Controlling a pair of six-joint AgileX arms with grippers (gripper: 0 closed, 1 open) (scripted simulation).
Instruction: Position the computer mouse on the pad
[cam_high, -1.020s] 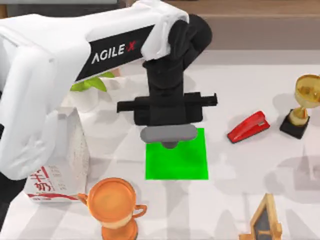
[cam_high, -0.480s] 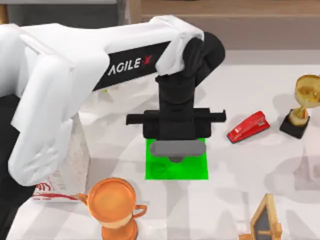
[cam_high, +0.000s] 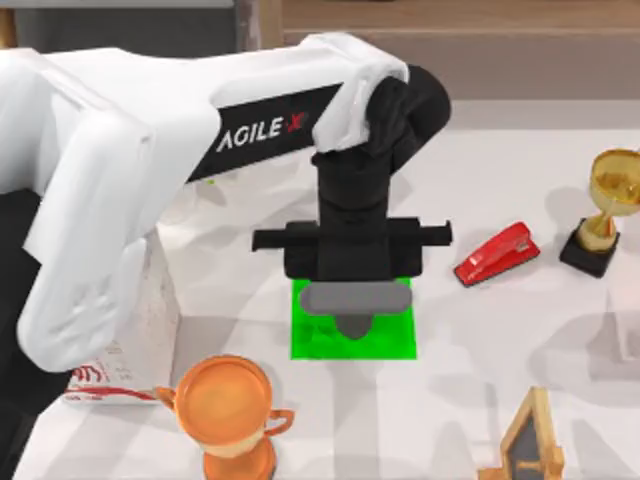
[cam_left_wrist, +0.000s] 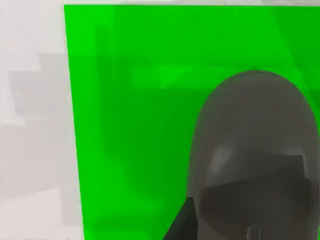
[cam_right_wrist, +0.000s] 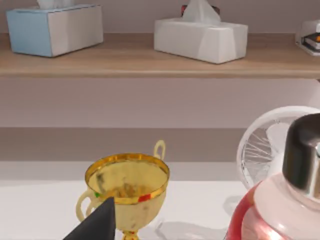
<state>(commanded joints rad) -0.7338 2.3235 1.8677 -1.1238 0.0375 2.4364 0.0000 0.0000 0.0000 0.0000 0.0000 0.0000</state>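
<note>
The dark grey computer mouse (cam_high: 340, 299) hangs over the middle of the pad (cam_high: 312, 340), a bright green square mat in the middle of the table. My left gripper (cam_high: 355, 286) is directly above the mouse and shut on it. The left wrist view looks straight down on the mouse (cam_left_wrist: 250, 150), with one dark fingertip (cam_left_wrist: 184, 225) against its side and the pad (cam_left_wrist: 130, 125) spread beneath. I cannot tell whether the mouse touches the pad. My right arm stays parked off to the right, facing a gold trophy (cam_right_wrist: 127, 185).
A red stapler (cam_high: 497, 253) and the gold trophy (cam_high: 605, 210) stand right of the pad. An orange cup (cam_high: 225, 405) sits at the front left, beside a milk carton (cam_high: 125, 350). A small wooden easel (cam_high: 530, 440) is at the front right.
My left arm carried the mouse to the right and toward the front, from the pad's back edge to over the pad. In the last half second the mouse sank slightly.
</note>
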